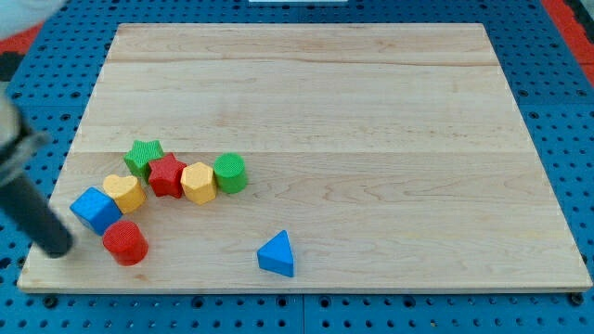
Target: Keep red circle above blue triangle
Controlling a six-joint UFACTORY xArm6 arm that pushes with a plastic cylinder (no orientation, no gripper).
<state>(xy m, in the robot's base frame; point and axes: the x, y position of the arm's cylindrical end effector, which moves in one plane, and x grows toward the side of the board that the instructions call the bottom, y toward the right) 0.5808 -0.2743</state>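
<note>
The red circle (pixel 125 242) lies near the board's bottom left corner. The blue triangle (pixel 277 254) lies to its right, near the bottom edge, about level with it. My rod comes in from the view's left, and my tip (pixel 58 245) is moving just left of the red circle and below the blue cube (pixel 96 210). A small gap separates the tip from the red circle.
A cluster sits above the red circle: green star (pixel 144 156), red star (pixel 167 174), yellow heart (pixel 123 192), yellow hexagon (pixel 199 182), green cylinder (pixel 230 173). The wooden board (pixel 371 111) lies on a blue pegboard table (pixel 19 288).
</note>
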